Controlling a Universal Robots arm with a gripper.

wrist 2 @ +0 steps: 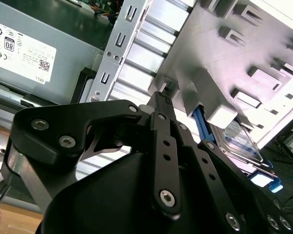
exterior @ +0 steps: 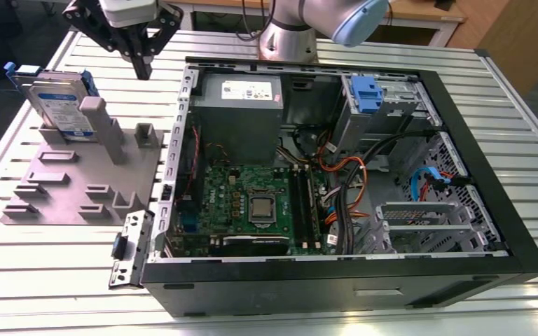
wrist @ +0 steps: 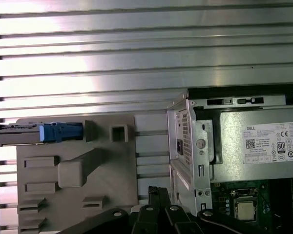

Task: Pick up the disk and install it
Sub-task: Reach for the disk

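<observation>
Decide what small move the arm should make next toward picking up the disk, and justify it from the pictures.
Probably shift the tool toward the exterior view's left until it is above the disk. The tool is shut and holds nothing, and it hangs between the disk and the computer case. The disk stands upright in the grey fixture, untouched.

Lit brightly and evenly; glared white off the ribbed worktop [wrist: 112, 63]; left the computer case [exterior: 344, 287] interior dimmer, softly shadowed.
</observation>
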